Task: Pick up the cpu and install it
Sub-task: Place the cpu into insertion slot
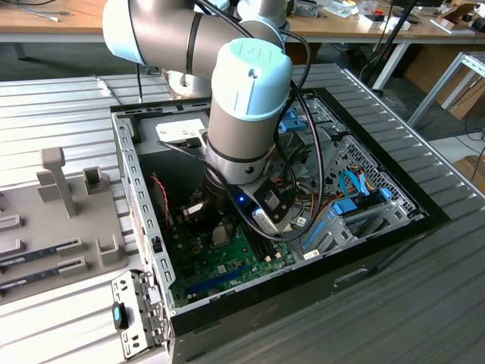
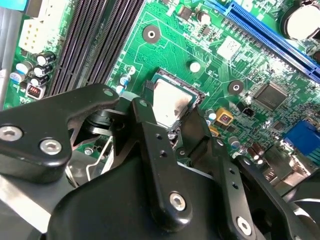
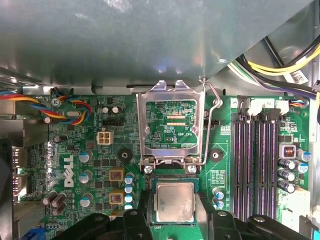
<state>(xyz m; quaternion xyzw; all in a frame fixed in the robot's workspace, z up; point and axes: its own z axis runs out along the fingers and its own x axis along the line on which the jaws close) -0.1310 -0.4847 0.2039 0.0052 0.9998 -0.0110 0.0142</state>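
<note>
The cpu [image 3: 175, 201] lay flat in the motherboard's socket [image 2: 172, 76], silver top up, between the part-open black fingers [image 2: 150, 135] of the gripper [image 3: 175, 217]. Just beyond the socket, the load plate [image 3: 167, 122] stood flipped open. Beside the socket ran the memory slots [image 3: 255, 165], all inside the open computer case [image 1: 125, 174]

Bright, diffuse light from overhead. In the second wrist view, strong glare whitens the cpu [image 2: 172, 102] lid. In the first wrist view, the case wall [image 3: 125, 40] beyond the cpu carries a pale sheen. In the exterior view, the arm [image 1: 246, 114] shadows the case interior [image 1: 174, 186] around the cpu.
</note>
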